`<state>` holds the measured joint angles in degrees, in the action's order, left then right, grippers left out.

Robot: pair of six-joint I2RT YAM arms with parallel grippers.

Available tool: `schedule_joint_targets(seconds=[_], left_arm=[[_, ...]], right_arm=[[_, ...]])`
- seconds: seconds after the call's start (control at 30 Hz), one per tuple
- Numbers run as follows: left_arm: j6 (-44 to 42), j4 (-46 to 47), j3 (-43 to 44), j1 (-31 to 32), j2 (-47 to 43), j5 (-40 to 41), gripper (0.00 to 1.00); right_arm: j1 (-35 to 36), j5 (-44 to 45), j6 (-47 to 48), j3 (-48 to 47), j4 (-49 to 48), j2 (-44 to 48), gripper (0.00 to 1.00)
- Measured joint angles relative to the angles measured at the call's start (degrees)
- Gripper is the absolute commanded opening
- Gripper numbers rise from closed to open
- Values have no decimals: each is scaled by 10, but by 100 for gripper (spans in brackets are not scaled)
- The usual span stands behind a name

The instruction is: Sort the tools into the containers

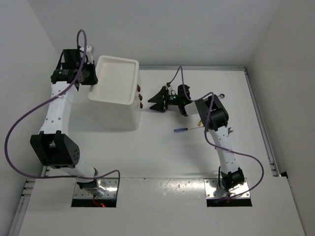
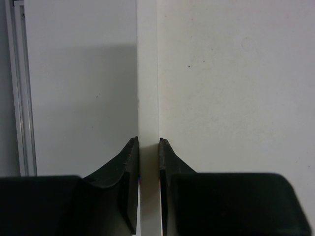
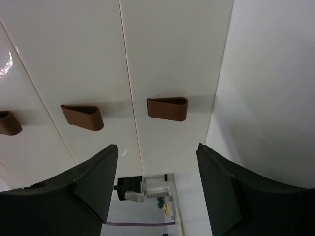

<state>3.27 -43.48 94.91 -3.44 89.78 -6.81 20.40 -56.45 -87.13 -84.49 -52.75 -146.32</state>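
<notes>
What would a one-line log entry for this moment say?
left gripper: shut on cabinet rim | right gripper: open, facing drawer handles | screwdriver: on table

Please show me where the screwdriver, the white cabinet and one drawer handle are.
screwdriver [image 1: 183,130]: top view, on its handle.
white cabinet [image 1: 116,78]: top view, bare floor of its tray top.
drawer handle [image 3: 167,108]: right wrist view, middle of the rightmost handle.

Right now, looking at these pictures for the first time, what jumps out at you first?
The white cabinet on the left side of the table, with three brown drawer handles. The left arm has its jaws pinched shut on the cabinet's rim, while the right arm holds its jaws open facing those handles. A thin screwdriver lies beside the right arm.
</notes>
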Motion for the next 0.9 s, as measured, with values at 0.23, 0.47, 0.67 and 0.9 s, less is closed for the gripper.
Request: schedule_joint_targets(seconds=[0.23, 0.47, 0.67, 0.9], left_arm=[[3, 26, -25, 0, -14, -1, 0], [4, 36, -33, 0, -19, 0, 0], [5, 40, -37, 0, -21, -1, 0], [5, 45, -42, 0, -24, -2, 0]], right_arm=[[31, 24, -24, -3, -7, 0, 63], [46, 41, -29, -20, -7, -21, 63], [49, 50, -29, -42, -8, -35, 63], [49, 57, -38, -61, -19, -55, 49]])
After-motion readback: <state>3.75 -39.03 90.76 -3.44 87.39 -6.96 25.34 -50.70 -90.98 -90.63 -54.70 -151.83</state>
